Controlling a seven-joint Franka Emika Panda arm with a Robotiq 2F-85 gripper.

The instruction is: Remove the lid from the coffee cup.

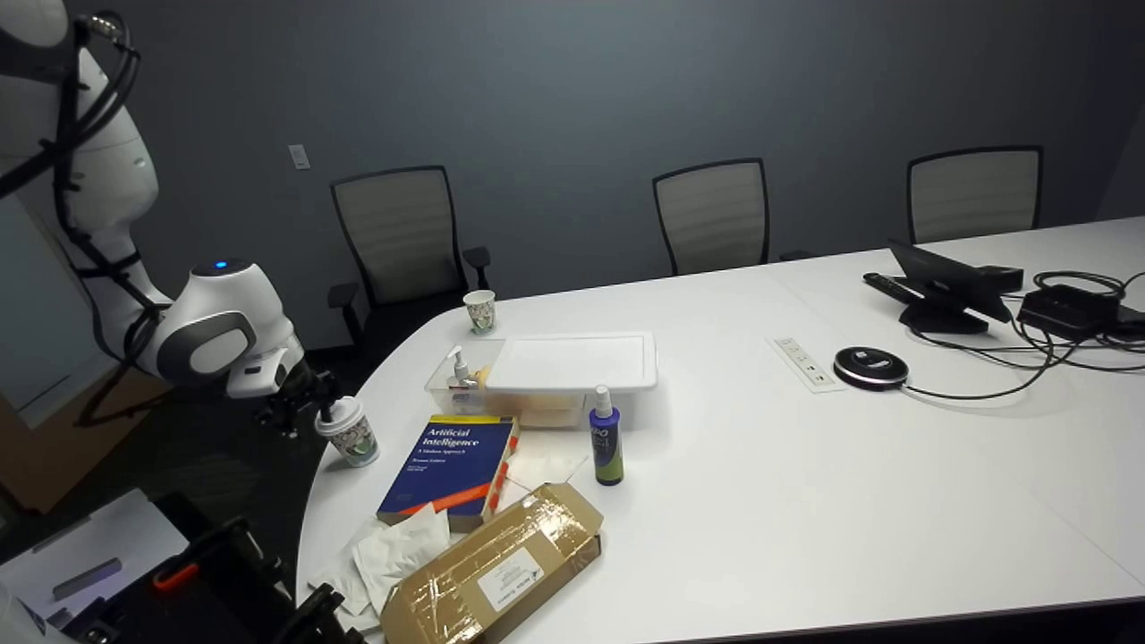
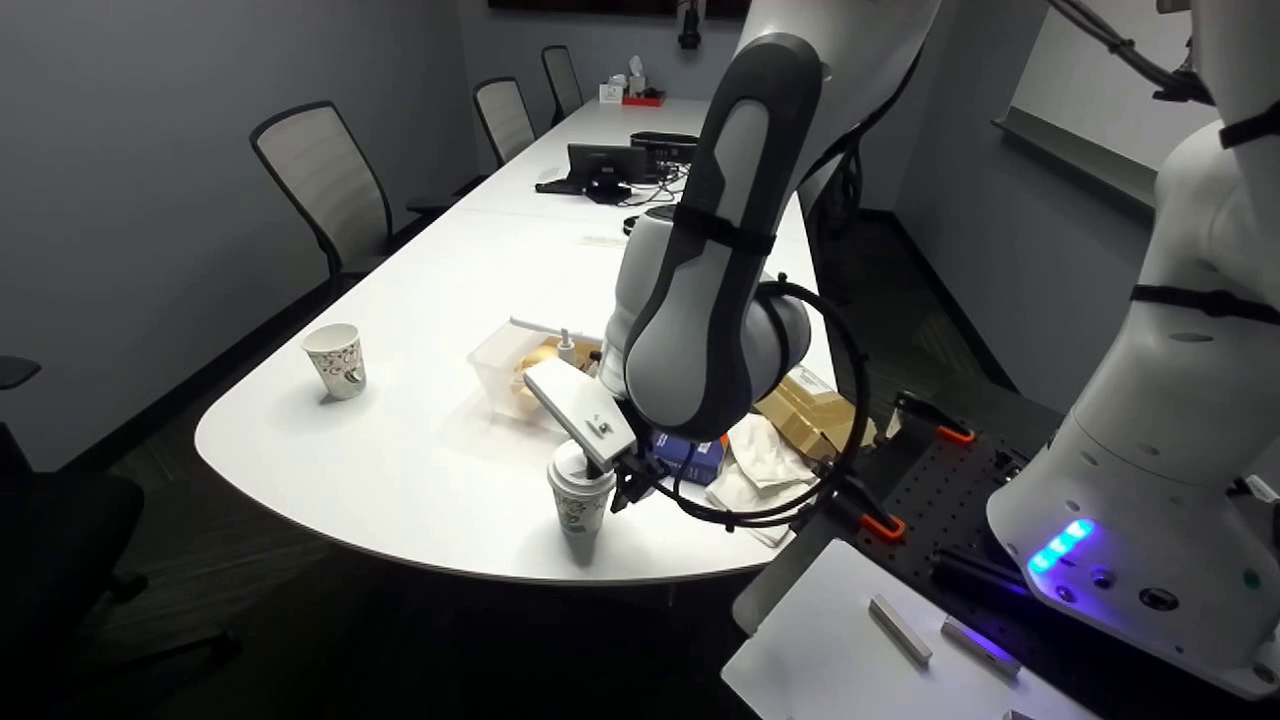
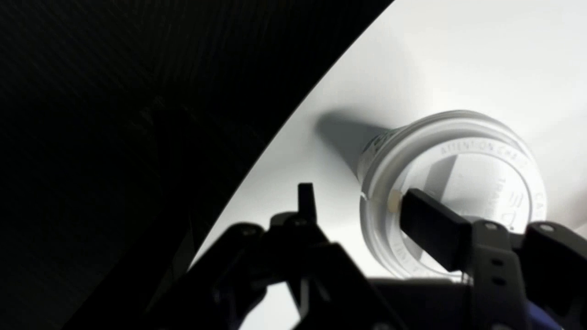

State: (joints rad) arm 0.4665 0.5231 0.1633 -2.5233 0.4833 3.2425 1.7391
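- Hand [image 3: 357, 197]: fingers spread, one over the lid [image 3: 479, 183], the other outside its rim.
- Coffee cup [image 1: 355, 444]: lid on; upright on bench [image 1: 805, 501], near its edge.

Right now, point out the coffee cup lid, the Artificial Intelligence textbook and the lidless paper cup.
Coffee cup lid [image 3: 481, 185], wrist view: top surface.
Artificial Intelligence textbook [image 1: 453, 469], in an exterior view: front cover.
Lidless paper cup [image 2: 340, 368], in an exterior view: patterned side.

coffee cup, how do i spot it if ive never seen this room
Find the white table and go to its rounded end. There, near the edge, stands the coffee cup, a patterned paper cup with the gripper at its top. Its white lid sets it apart: the other cup is open-topped.
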